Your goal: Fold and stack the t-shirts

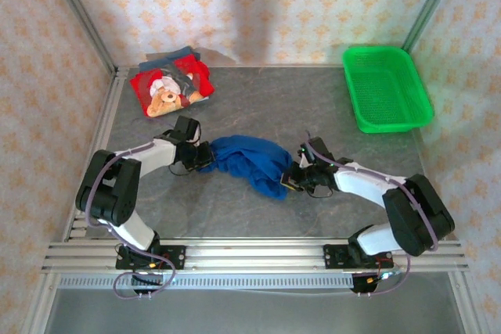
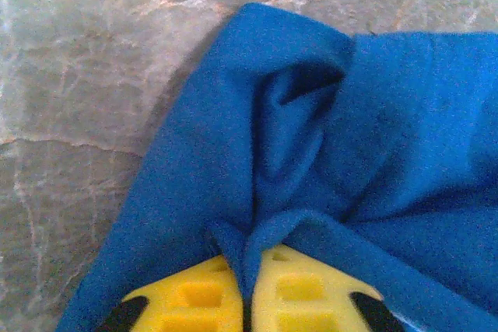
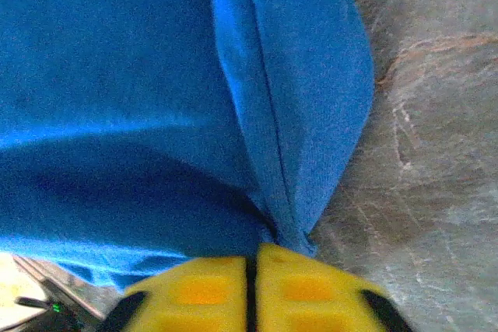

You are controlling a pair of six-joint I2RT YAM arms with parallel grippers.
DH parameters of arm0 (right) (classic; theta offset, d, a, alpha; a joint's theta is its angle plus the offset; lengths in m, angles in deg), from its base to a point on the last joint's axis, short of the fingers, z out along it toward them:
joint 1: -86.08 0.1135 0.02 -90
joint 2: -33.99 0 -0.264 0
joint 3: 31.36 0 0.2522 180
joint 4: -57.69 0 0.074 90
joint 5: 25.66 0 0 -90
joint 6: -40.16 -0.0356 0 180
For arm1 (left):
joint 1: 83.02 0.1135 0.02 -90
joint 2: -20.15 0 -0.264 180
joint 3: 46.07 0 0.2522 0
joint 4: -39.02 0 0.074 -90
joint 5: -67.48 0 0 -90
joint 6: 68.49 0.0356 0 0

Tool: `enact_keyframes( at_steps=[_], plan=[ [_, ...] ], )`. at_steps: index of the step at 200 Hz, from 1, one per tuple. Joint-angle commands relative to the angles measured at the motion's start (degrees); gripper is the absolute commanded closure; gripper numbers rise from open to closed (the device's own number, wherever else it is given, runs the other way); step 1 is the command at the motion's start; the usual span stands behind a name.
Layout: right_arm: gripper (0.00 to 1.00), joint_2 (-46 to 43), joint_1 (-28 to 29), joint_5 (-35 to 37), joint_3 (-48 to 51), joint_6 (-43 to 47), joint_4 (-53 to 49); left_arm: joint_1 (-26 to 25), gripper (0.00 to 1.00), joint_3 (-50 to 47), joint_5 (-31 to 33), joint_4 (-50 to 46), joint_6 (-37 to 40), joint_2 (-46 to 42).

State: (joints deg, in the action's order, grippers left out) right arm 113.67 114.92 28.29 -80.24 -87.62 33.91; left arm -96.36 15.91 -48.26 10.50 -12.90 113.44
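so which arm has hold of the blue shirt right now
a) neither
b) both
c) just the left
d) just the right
b: the left fingers and the right fingers are each shut on a pinch of the blue shirt, one at each end of it.

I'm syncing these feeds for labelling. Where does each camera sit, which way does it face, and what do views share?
Top external: above and behind, looking down at the table; both arms show.
Left wrist: on the left arm, facing along the left claw at the blue t-shirt.
Right wrist: likewise, right claw shut on that blue t-shirt.
Shared: the blue t-shirt.
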Motion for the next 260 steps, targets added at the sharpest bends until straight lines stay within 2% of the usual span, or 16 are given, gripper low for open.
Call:
enact_keyframes(
  at_steps=[1, 19, 48, 96, 142, 187, 220, 260],
  plan=[
    [1.0, -2.2, 0.13, 2.16, -6.41, 2.12, -3.86, 0.36, 1.0, 4.12, 3.5, -5.39, 1.48, -3.75],
    [1.0, -6.69, -0.36, 5.51, -12.09, 4.49, -12.6, 0.52, 1.0, 7.34, 6.03, -10.81, 2.95, -9.86],
    [1.0, -11.0, -4.67, 7.42, -22.71, 7.98, -24.45, 0.7, 1.0, 15.63, 9.12, -19.91, 6.41, -18.01],
    [1.0, -9.83, -12.94, 9.28, -41.5, 15.05, -37.29, 3.12, 1.0, 30.9, 11.1, -29.17, 11.32, -22.85],
    [1.0, -7.05, -18.03, 6.11, -56.32, 17.99, -43.82, 5.27, 1.0, 40.09, 12.02, -32.96, 13.41, -24.29],
    [1.0, -6.47, -19.1, 2.34, -64.16, 18.1, -46.6, 5.96, 1.0, 46.5, 11.68, -34.42, 14.17, -25.97],
    [1.0, -6.41, -19.17, -4.43, -69.42, 17.5, -47.76, 5.98, 1.0, 52.77, 11.3, -36.32, 14.89, -26.75],
    [1.0, -4.04, -19.83, -2.62, -81.62, 22.49, -58.36, 6.02, 1.0, 55.17, 7.22, -36.89, 14.62, -29.5]
  ],
)
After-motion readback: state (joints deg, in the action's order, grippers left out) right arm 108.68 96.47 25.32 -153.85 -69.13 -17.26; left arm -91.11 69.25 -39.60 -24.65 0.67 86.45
